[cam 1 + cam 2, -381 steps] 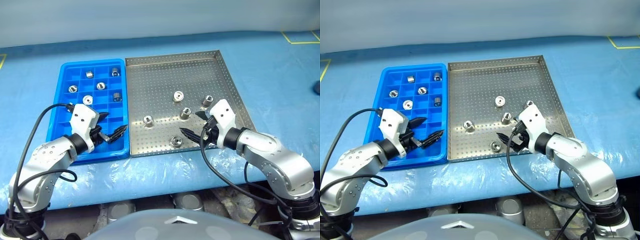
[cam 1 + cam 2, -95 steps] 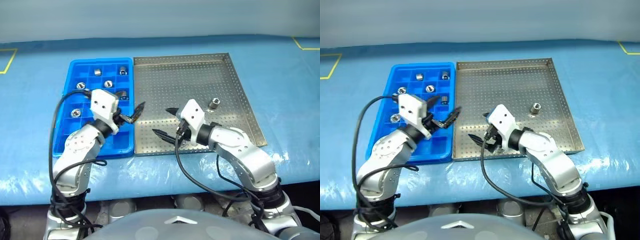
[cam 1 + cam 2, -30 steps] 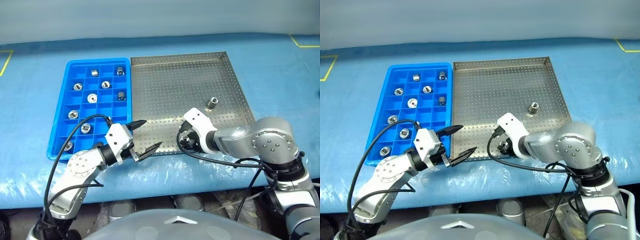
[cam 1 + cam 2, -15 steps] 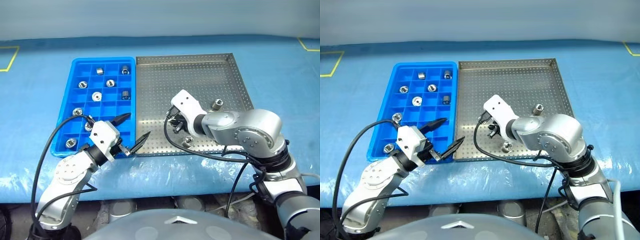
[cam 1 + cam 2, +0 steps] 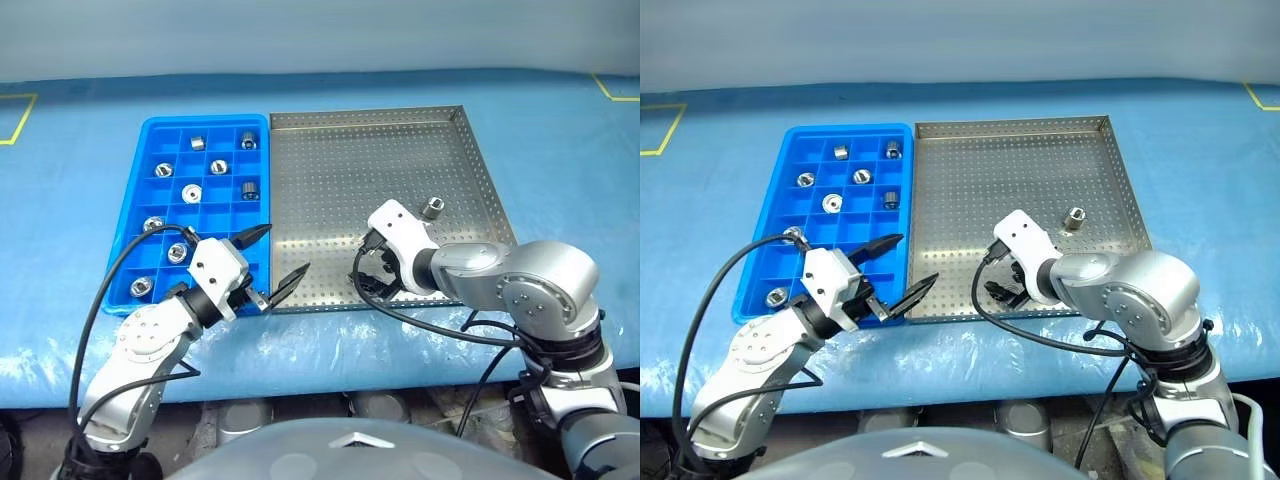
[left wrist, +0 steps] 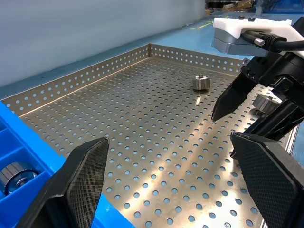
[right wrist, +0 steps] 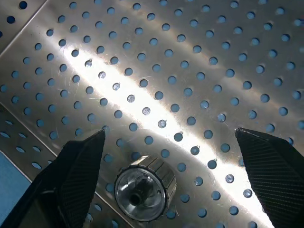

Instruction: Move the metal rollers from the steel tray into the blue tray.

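Blue-covered desk: right end effector wide over a roller.
I'd centre on the roller at the steel tray's 6 o'clock rim before closing; left end effector wide, empty, near the blue tray.

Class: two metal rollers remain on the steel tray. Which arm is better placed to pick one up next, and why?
The right. Its gripper is open directly over a roller near the steel tray's front edge. The left gripper, also open, is at the blue tray's front corner, farther from both rollers.
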You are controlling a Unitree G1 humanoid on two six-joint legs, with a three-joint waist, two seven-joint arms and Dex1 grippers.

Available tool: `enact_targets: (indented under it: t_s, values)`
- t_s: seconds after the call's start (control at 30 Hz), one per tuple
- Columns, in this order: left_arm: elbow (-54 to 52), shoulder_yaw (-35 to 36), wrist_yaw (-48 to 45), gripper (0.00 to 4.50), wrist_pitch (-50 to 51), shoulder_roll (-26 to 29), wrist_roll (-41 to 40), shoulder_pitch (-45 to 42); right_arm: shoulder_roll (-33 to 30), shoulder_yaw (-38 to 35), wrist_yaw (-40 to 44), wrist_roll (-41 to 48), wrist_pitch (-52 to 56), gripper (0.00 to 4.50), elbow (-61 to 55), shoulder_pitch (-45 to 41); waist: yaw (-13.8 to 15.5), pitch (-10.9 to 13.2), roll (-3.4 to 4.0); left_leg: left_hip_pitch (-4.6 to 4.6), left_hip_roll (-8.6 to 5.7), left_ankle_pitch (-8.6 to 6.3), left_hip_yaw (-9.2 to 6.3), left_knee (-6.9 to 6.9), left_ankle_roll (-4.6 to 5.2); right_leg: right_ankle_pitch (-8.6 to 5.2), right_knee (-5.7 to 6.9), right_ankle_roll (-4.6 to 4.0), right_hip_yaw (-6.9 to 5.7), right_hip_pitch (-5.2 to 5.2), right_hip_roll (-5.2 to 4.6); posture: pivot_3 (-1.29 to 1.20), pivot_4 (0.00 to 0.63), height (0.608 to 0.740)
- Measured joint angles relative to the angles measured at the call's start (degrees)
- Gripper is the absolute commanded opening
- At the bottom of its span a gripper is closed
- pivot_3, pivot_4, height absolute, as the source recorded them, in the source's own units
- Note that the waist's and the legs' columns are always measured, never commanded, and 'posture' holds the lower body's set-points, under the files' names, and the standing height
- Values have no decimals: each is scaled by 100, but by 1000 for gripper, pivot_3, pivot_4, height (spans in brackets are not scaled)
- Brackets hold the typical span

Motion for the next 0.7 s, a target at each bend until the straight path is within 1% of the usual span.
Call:
enact_targets:
  t_s: [0.27,0.5,0.6,0.7]
  values:
    - [32,-119,-232,4500,19,113,-8,-73,128,-122,-289,75,-12,4477,7,499,-75,0,-1,2,1,0,0,0,0,-2,1,3,1,1,2,-39,150,740]
    - [32,-226,-388,4500,59,234,-8,-10,240,-158,-538,262,-19,4477,119,532,-79,0,-1,1,0,-1,0,-2,2,-4,0,4,2,1,2,-36,150,740]
    - [32,-231,-397,4500,87,235,-8,-5,266,-155,-597,357,-23,3956,163,524,-79,0,-1,1,1,-1,-1,-2,2,-5,0,3,1,1,2,-35,150,740]
    - [32,-233,-409,4500,98,235,-8,-6,279,-108,-661,529,-17,2976,169,507,-77,0,-1,1,0,-1,0,-2,2,-5,0,3,1,1,1,-32,150,740]
